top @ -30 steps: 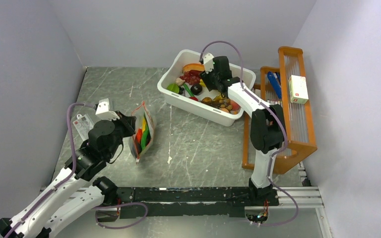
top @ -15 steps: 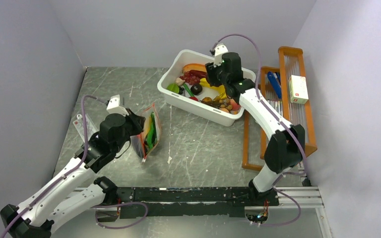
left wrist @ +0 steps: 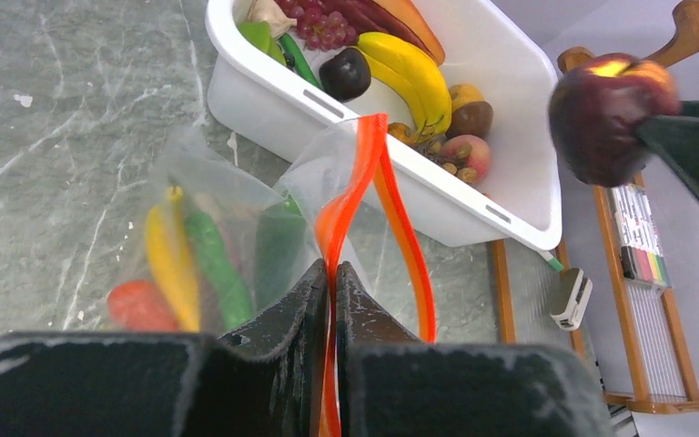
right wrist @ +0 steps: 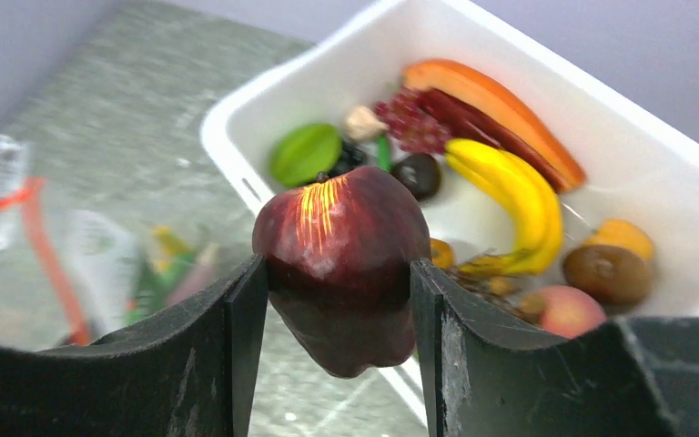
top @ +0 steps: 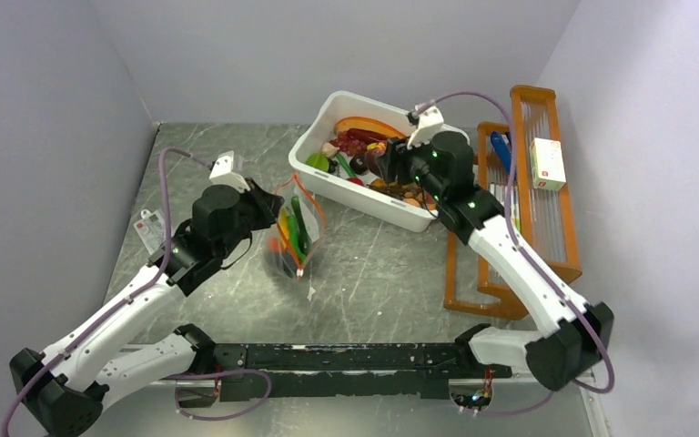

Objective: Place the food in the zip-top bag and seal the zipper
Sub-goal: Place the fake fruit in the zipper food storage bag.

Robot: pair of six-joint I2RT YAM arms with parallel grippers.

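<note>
Over the grey table, between the white tub and the zip-top bag, a carrying step is judged to be in hand. The bag is held upright by its top edge at the table's left-centre. Whether its bottom rests on the table cannot be told. Yellow, green and red food is already seen inside it.

A dark red apple is clamped between the fingers of the right pincer, above the tub's near side and well apart from the bag. One lip of the orange-red zipper is pinched in the closed left pincer. The other lip bows away, so a mouth is left open toward the tub.

Next, the apple would need to be brought across and lowered between the two lips. The mouth looks narrow for it, so catching on the strip is a risk. Sealing is not yet done, and a banana and other pieces lie in the tub.

Right of the tub a wooden rack is stood, with marker pens and a small white box. None is judged to block the path.
</note>
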